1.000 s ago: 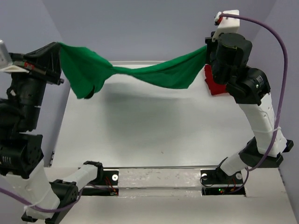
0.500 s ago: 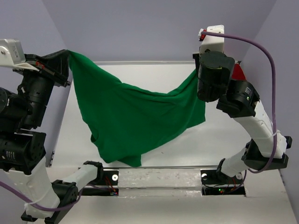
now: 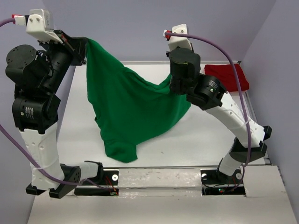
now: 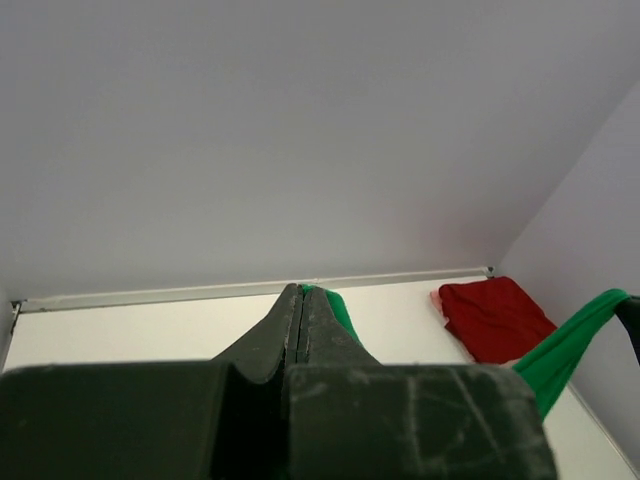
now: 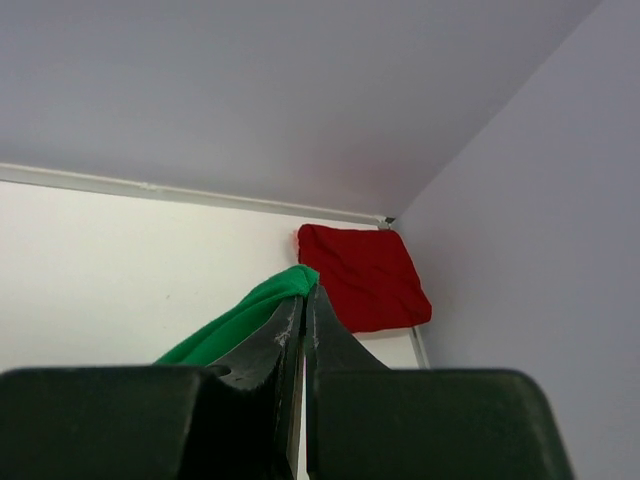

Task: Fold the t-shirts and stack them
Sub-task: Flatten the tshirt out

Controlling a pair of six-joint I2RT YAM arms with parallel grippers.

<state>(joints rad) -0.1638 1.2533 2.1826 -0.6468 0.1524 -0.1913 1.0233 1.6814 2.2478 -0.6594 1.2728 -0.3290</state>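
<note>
The green t-shirt [image 3: 131, 112] hangs in the air between my two grippers, spread out and drooping toward the table's near edge. My left gripper [image 3: 85, 43] is shut on its upper left corner; in the left wrist view the left gripper [image 4: 302, 290] pinches green cloth [image 4: 340, 310] at its tips. My right gripper [image 3: 174, 86] is shut on the other corner, and the right wrist view shows the right gripper [image 5: 306, 290] with the green t-shirt [image 5: 240, 320] bunched there. The dark red t-shirt [image 3: 228, 77] lies folded at the table's far right corner; the red t-shirt [image 5: 360, 275] shows beyond my right fingers.
The white table [image 3: 84, 135] has a raised rim [image 3: 140, 62] along its far edge and purple walls [image 3: 140, 23] on three sides. Both arm bases sit on the rail [image 3: 159, 178] at the near edge.
Both arms have swung inward and lowered slightly; the green t-shirt went from a stretched twisted band to an open hanging sheet. The right arm moved left, uncovering the red t-shirt.
</note>
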